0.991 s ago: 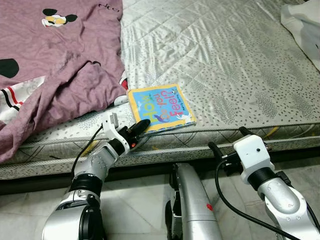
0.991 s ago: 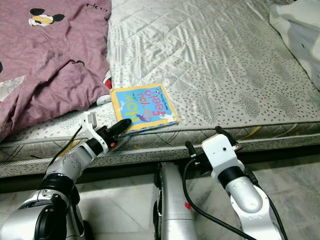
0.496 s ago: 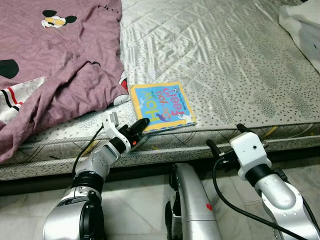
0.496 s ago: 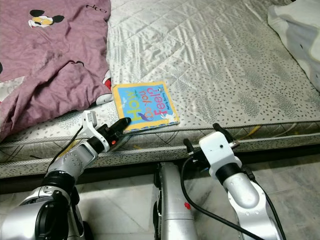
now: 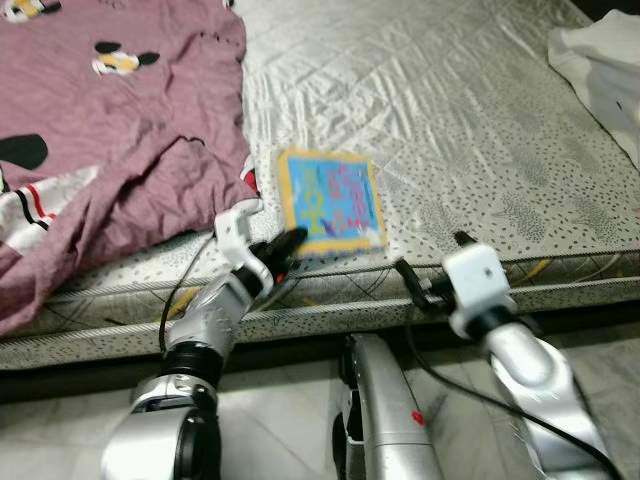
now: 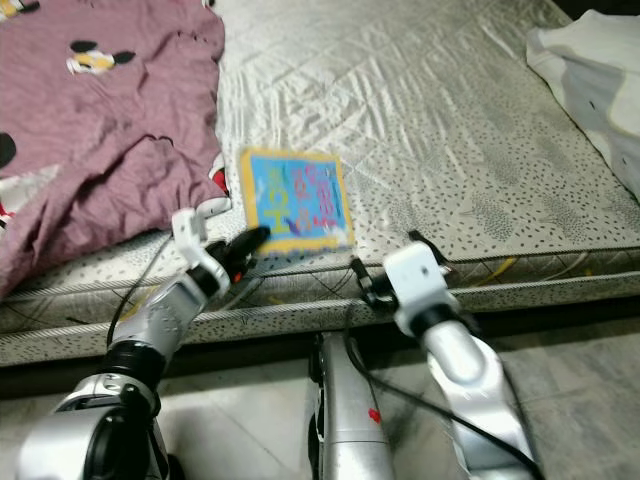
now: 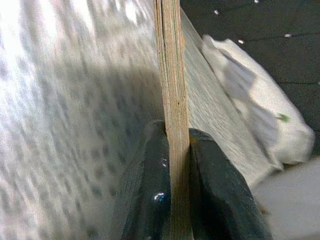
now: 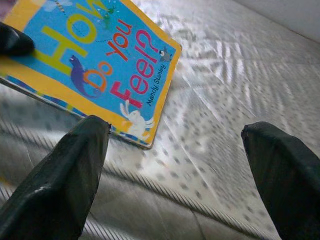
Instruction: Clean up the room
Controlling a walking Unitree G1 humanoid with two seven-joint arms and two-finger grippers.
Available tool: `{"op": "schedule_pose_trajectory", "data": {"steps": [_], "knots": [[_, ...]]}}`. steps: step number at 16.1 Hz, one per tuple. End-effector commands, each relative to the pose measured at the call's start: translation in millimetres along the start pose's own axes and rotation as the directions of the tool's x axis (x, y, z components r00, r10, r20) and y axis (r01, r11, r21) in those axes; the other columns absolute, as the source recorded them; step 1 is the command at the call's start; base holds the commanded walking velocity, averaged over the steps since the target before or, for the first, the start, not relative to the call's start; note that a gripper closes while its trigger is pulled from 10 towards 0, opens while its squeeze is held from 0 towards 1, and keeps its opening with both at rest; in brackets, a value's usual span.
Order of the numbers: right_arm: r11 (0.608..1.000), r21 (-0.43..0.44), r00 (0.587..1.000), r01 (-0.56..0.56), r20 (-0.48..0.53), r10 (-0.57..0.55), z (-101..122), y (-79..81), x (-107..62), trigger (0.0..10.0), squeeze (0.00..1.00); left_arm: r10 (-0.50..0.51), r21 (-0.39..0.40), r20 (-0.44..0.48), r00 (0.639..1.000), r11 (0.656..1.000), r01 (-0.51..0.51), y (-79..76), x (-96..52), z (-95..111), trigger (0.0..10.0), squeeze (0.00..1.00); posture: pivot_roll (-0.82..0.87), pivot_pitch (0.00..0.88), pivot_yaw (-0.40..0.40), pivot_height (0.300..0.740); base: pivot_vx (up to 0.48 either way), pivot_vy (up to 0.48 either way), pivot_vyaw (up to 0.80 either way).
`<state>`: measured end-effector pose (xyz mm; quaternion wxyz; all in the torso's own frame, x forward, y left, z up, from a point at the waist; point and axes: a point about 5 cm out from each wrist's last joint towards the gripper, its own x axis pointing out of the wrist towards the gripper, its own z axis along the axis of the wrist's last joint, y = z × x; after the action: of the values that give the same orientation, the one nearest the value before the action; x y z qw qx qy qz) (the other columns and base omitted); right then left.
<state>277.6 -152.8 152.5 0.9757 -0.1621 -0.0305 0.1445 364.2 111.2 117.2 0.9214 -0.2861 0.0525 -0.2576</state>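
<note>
The children's board book (image 5: 331, 199) is held just above the bed's quilted mattress (image 5: 470, 120) near its front edge, just beside the maroon cartoon-print blanket (image 5: 110, 150), and the left pincer (image 5: 286, 246) is clamped on its near corner, fingers (image 7: 215, 190) pressed to either face of the thick page stack. It looks light and stiff with a slick cover, so a bite deeper along the edge or spine should hold better than a corner pinch. Against half a second ago, the book has swung from skewed to nearly square to the bed edge, while the right pincer (image 5: 432, 278), spread wide and empty, has come up closer to the book's far corner.
</note>
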Motion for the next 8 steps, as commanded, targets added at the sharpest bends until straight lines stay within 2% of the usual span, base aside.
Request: {"op": "schedule_pose_trajectory", "data": {"steps": [1,2,3,4,5,7,8], "knots": [[0.996,0.078,0.999,0.035,-0.029,-0.033,-6.6,-2.4,5.9,10.0,0.0,0.078,0.084,0.067,0.995,0.993,-0.084,7.8,-6.7,11.9,0.0,0.0,-0.2,0.091,-0.06,0.504,0.0,0.0,0.0],[0.993,0.111,0.999,0.043,-0.035,-0.039,-7.4,-1.5,9.8,10.0,0.0,0.096,0.091,0.088,0.992,0.99,-0.103,8.7,-8.0,14.9,0.0,0.0,-0.19,0.086,-0.057,0.504,0.0,0.0,0.0],[0.971,0.227,0.996,0.079,-0.056,-0.068,-10.7,0.0,21.0,10.0,0.0,0.108,0.163,0.131,0.986,0.978,-0.129,8.4,-15.0,21.2,0.0,0.0,-0.15,0.055,-0.043,0.504,0.0,0.0,0.0],[0.958,0.264,0.994,0.111,-0.052,-0.101,-11.2,-0.5,30.7,10.0,0.0,0.112,0.216,0.149,0.982,0.966,-0.143,7.7,-20.9,24.0,0.0,0.0,-0.12,0.028,-0.033,0.504,0.0,0.0,0.0],[0.963,0.241,0.993,0.119,-0.011,-0.12,-7.2,0.4,39.2,10.0,0.0,0.128,0.266,0.164,0.978,0.949,-0.169,6.6,-29.8,25.1,0.0,0.0,-0.1,0.011,-0.028,0.504,0.0,0.0,0.0],[0.958,0.257,0.99,0.129,0.027,-0.141,-2.0,4.7,54.4,10.0,0.0,0.178,0.325,0.195,0.965,0.916,-0.235,8.4,-40.0,27.6,0.0,0.0,-0.06,0.0,-0.015,0.504,0.0,0.0,0.0],[0.948,0.284,0.986,0.147,0.041,-0.165,1.3,7.4,62.1,10.0,0.0,0.244,0.411,0.236,0.941,0.852,-0.324,16.0,-51.0,31.8,2.2,0.0,-0.04,0.0,-0.01,0.504,0.0,0.0,0.0]]}}
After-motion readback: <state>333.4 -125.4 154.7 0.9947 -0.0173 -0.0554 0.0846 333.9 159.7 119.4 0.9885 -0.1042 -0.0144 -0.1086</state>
